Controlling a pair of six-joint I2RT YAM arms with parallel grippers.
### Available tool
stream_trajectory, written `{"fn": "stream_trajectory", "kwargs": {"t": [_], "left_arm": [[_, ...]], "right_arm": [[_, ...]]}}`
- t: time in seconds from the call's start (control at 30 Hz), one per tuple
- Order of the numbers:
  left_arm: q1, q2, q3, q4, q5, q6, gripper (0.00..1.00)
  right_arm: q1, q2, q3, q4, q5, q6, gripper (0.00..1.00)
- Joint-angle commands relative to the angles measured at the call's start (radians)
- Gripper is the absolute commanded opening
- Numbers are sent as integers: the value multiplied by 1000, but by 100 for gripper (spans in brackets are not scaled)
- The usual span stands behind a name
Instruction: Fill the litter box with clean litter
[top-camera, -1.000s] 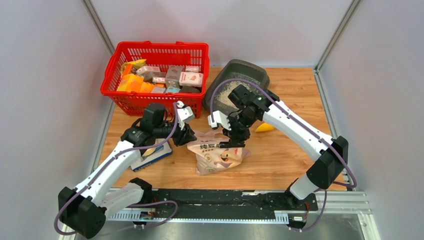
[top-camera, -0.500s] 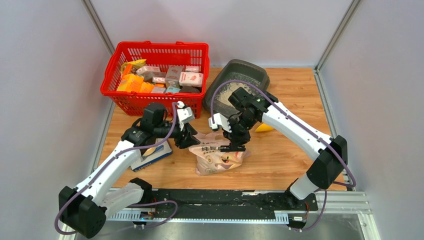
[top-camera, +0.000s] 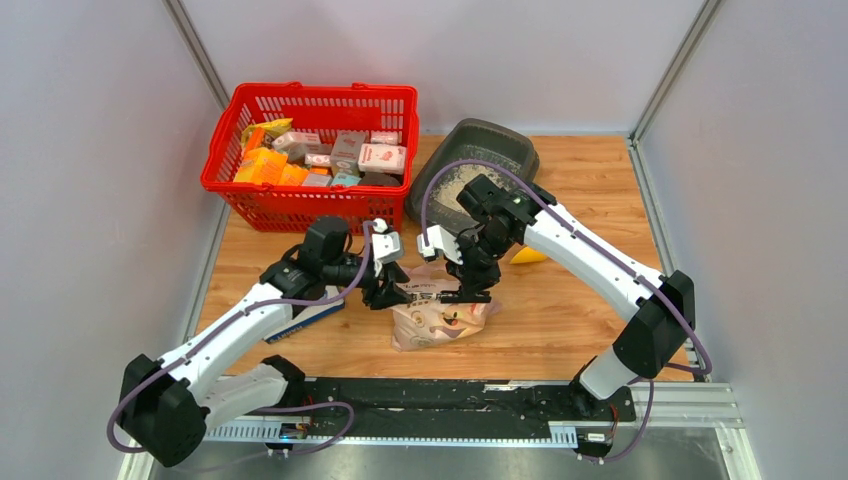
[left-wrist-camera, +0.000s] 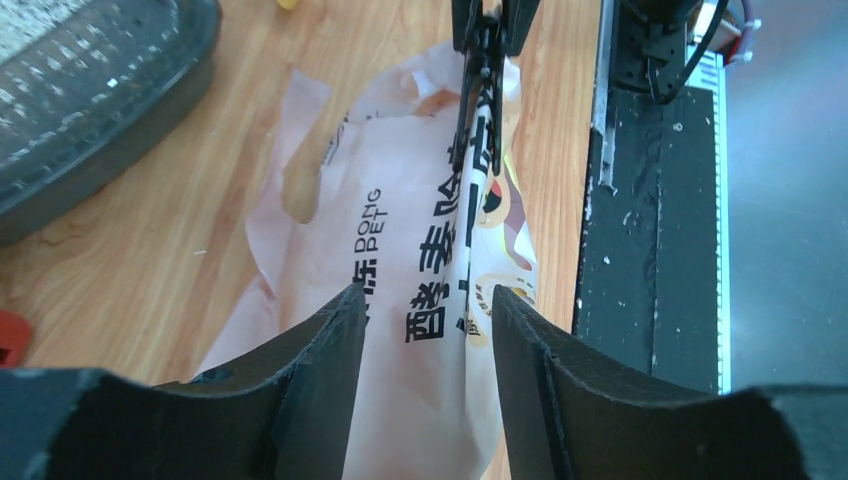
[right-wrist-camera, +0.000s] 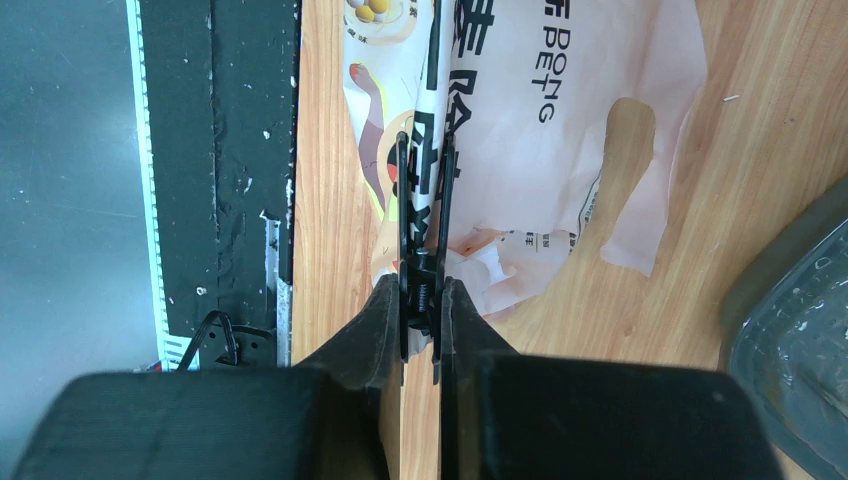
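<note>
Overhead and wrist views of a two-arm workcell on a wooden desk (top-camera: 580, 200). Landmark: pink-beige printed bag (top-camera: 440, 312), lying crumpled at mid-desk.

Right hand (top-camera: 470, 290), at the bag's upper edge: fingers together, clamped on a raised fold of the bag, the fold running as a thin ridge between them in the right wrist view (right-wrist-camera: 422, 285).

Left hand (top-camera: 388, 290), at the bag's left side: fingers (left-wrist-camera: 330, 360) apart, the printed face of the bag showing in the gap between them; contact with the bag cannot be told.

Litter box (top-camera: 490, 130), beyond the bag and slightly to its right, near the back wall: turned at an angle on the desk, apart from the bag.

Litter (top-camera: 455, 185): pale granules lying inside the box, on the side nearer the bag.

Red basket (top-camera: 300, 92), beyond and left of the bag, just beside the litter box: packed with small cartons.

Yellow scoop (top-camera: 528, 256), right of the bag: partly hidden under the right arm.
</note>
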Motion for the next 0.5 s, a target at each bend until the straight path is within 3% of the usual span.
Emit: {"fn": "stream_trajectory", "kwargs": {"t": [0.0,0.13,0.37,0.47], "left_arm": [[-16,30,-22,69,-12,54,56],[-19,53,-32,113,-9,42,49],[-25,87,-31,136,31,10,3],[-25,81,-29,136,45,-13,0]], "right_arm": [[3,1,-11,-3,-11,22,0],[3,10,-9,1,-8,25,0],[2,21,6,4,-3,30,0],[3,18,-1,17,-5,39,0]]}}
